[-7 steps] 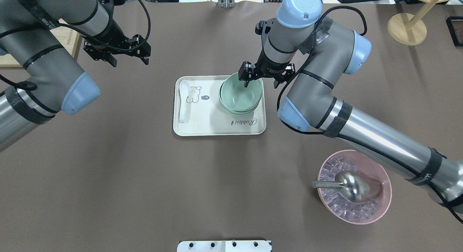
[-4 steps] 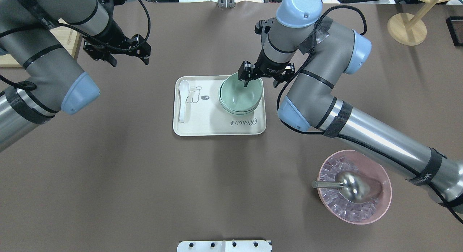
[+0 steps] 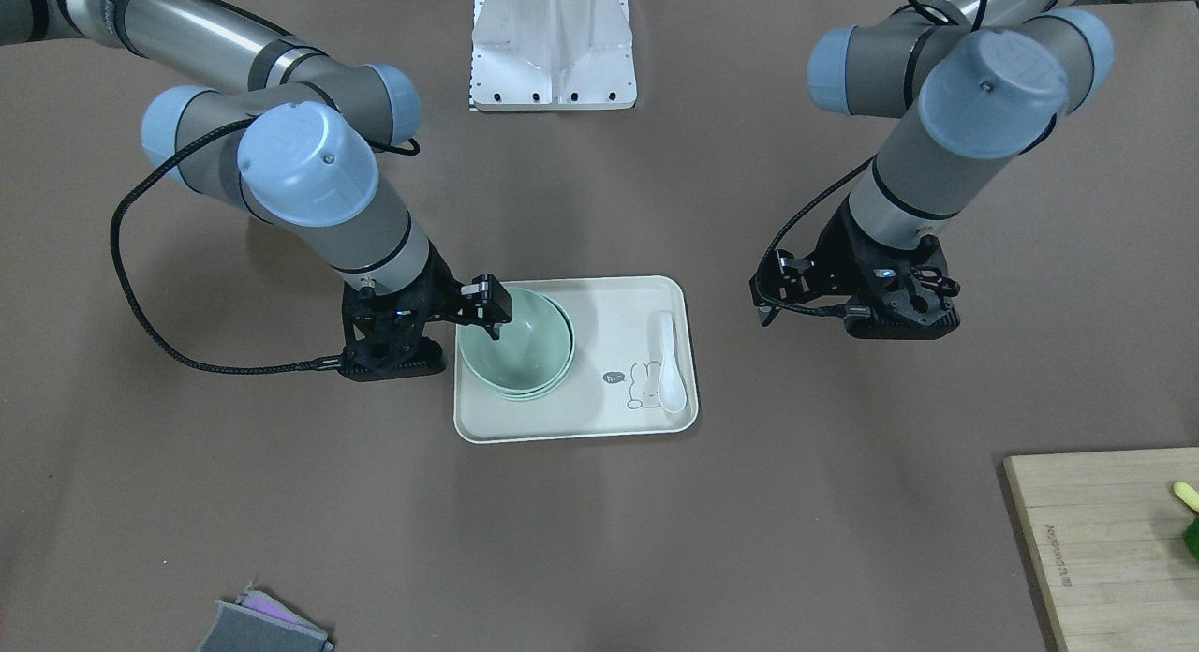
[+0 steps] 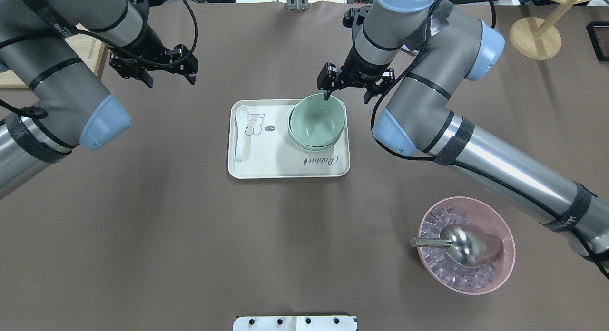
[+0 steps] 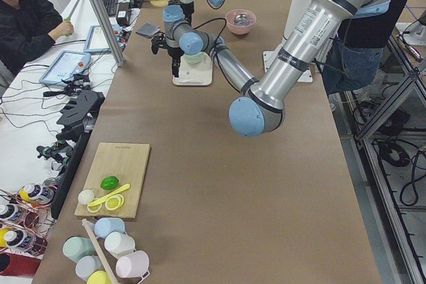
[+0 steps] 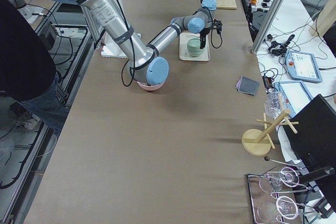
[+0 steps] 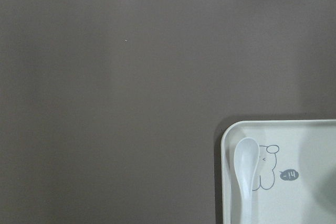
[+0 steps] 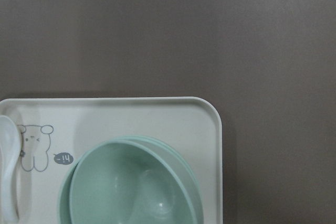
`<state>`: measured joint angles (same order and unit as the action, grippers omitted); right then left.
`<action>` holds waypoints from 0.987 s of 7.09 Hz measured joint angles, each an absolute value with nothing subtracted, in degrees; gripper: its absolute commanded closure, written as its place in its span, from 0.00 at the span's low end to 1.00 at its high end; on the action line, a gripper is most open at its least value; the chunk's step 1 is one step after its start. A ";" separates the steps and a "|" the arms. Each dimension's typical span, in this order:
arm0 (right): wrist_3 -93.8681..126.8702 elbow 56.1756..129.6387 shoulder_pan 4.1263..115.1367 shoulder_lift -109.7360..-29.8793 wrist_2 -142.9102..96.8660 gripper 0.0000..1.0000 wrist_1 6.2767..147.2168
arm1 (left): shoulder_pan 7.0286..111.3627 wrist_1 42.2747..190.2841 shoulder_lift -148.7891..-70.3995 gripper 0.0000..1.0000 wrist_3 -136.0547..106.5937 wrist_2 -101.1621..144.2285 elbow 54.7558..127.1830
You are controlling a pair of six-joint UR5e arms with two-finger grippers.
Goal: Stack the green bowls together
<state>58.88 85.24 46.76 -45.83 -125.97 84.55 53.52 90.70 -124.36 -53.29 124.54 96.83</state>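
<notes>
The green bowls (image 4: 314, 124) sit nested in one stack at the far right of a cream tray (image 4: 266, 165) in the middle of the table. Seen from overhead, the tray carries the script word "Rabbit" (image 4: 319, 160), upside down. It also has a line drawing of a rabbit (image 4: 254, 124) with a small grey speech bubble reading "hi" (image 4: 270, 128). A white spoon (image 4: 241, 131) lies along the tray's left edge.

The right gripper (image 4: 347, 99) hangs at the stack's far rim with its fingers spread wide and nothing between them. One fingertip is over the top bowl's rim, and I cannot tell whether it touches. The left gripper (image 4: 170, 81) hovers over bare table well to the far left of the tray, its fingers also apart and holding nothing.

A pink bowl (image 4: 476, 289) of clear cubes with a metal scoop (image 4: 456, 243) stands near the right corner.
</notes>
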 measured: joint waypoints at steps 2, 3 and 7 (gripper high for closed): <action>57.03 88.75 50.43 -48.91 -127.99 0.00 88.25 | 54.61 90.59 -122.98 0.02 -52.07 124.50 97.35; 52.84 90.76 52.82 -51.76 -128.29 0.00 90.85 | 56.34 90.50 -121.62 0.02 -49.54 124.52 97.43; 27.93 92.92 64.97 -64.43 -128.82 0.00 98.65 | 65.80 91.01 -113.41 0.02 -33.75 124.29 95.51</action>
